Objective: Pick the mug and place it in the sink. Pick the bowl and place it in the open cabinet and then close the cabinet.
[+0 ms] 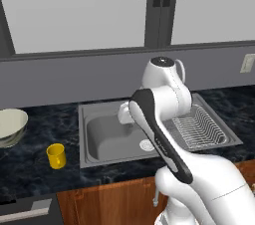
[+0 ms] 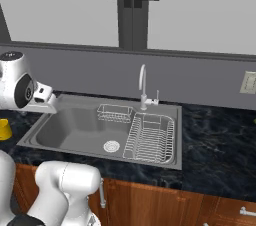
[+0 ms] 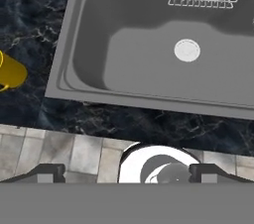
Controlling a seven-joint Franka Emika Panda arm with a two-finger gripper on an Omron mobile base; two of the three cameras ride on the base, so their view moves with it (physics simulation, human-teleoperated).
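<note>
The gripper (image 3: 127, 171) hangs open and empty above the sink (image 3: 74, 34). The mug (image 3: 10, 72) sits off to its left; a misaligned reach could topple it.

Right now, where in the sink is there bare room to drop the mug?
The sink floor around the drain is bare, left of the wire rack. The small basket crowds the back wall. The mug stands on the counter.

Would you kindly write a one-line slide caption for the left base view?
Yellow mug and off-white bowl wait on the dark counter left of the sink.
</note>
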